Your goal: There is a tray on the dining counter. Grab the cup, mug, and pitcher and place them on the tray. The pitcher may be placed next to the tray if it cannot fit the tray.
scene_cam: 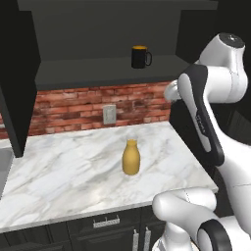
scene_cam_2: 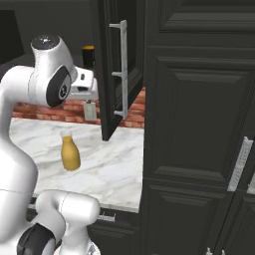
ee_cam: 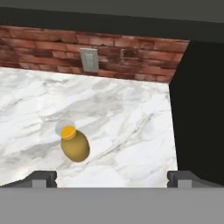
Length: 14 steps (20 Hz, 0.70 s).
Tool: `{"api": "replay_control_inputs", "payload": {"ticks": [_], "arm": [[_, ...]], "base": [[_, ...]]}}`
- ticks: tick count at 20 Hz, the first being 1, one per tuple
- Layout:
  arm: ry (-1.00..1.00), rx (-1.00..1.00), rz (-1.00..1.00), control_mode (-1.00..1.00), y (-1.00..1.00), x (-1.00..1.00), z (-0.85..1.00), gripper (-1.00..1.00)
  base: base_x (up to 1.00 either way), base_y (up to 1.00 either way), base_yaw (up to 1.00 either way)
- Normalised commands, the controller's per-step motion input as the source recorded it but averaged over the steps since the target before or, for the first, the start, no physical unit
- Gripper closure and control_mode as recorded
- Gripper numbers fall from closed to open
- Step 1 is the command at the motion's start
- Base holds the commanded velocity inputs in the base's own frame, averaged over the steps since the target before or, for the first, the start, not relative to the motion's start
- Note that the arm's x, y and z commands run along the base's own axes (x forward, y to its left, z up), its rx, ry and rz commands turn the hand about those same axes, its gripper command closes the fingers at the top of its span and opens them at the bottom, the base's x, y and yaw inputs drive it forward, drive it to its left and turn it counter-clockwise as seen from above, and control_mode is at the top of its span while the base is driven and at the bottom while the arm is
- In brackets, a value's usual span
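Note:
The yellow-orange pitcher stands upright on the marble counter with the brick backsplash. Up on the dark cabinet shelf above it sits the black mug, orange inside, with its handle to the right. My gripper hovers high over the counter, looking down at the pitcher from the front right. Its fingers stand wide apart and open, holding nothing. The tray, the cup and the dining counter are out of view.
An open dark cabinet door with a long metal handle juts out to the right of my hand. Tall dark cabinets close off the counter's right end. There is a wall outlet on the brick and a sink edge at far left.

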Motion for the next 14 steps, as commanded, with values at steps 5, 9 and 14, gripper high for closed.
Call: {"api": "replay_control_inputs", "payload": {"ticks": [5, 9, 14], "arm": [[-0.27, 0.0, 0.16, -1.0, 0.0, 0.31, 0.28, -1.0], [-0.19, 0.0, 0.13, -1.0, 0.0, 0.29, 0.23, -1.0], [-0.07, 0.01, 0.12, -1.0, 0.0, 0.38, 0.28, -1.0]], "base": [[0.0, 0.0, 0.0], [0.0, 0.0, 0.0], [0.0, 0.0, 0.0]]}}
